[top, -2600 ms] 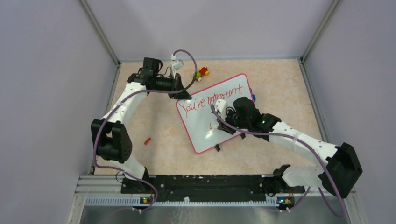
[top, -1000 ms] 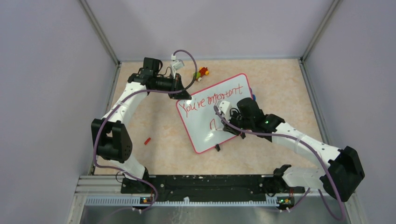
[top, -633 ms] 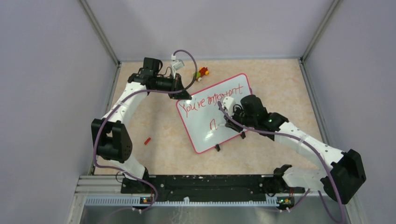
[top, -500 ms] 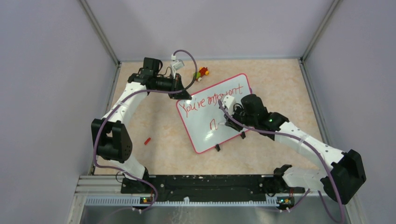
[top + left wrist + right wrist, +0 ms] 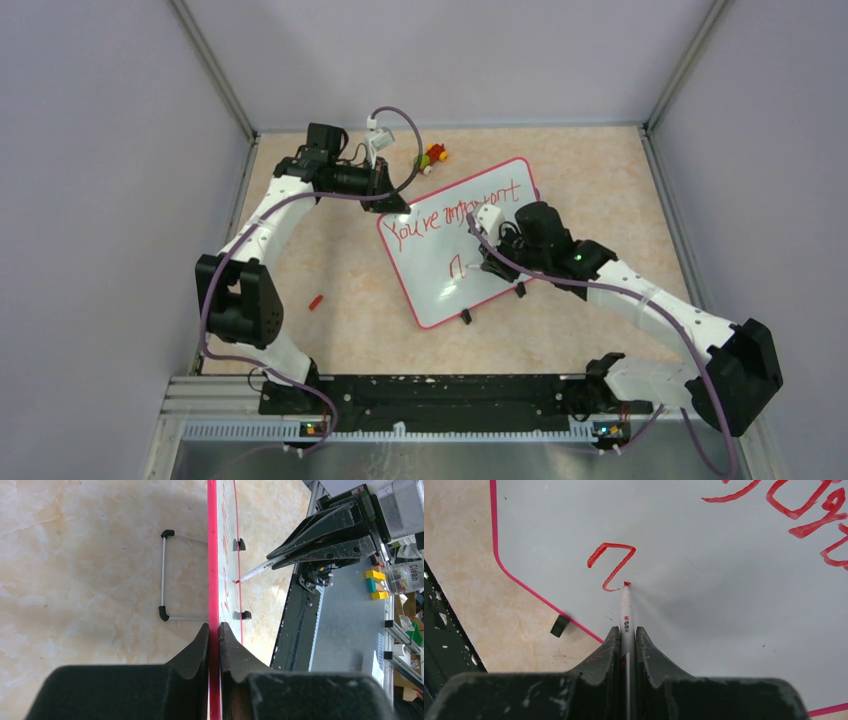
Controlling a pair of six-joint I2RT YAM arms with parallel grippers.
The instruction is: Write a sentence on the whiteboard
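Right wrist: glossy white whiteboard (image 5: pixel 724 640), pink rim, thin red sentence (image 5: pixel 616 545) | slim white marker (image 5: pixel 626 611) clamped by right gripper (image 5: pixel 626 631) | rim pinched by left gripper (image 5: pixel 214 628)

Top camera high at near edge, looking down on whole table (image 5: pixel 600 180). Left wrist close, edge-on along whiteboard (image 5: pixel 213 555) rim. Right wrist close over its face. Both show marker (image 5: pixel 625 610)

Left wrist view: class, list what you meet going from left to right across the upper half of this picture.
In order: wire stand → whiteboard, seen edge-on by its pink-red rim → marker → right pincer → yellow and teal blocks → bottle labelled Clean.
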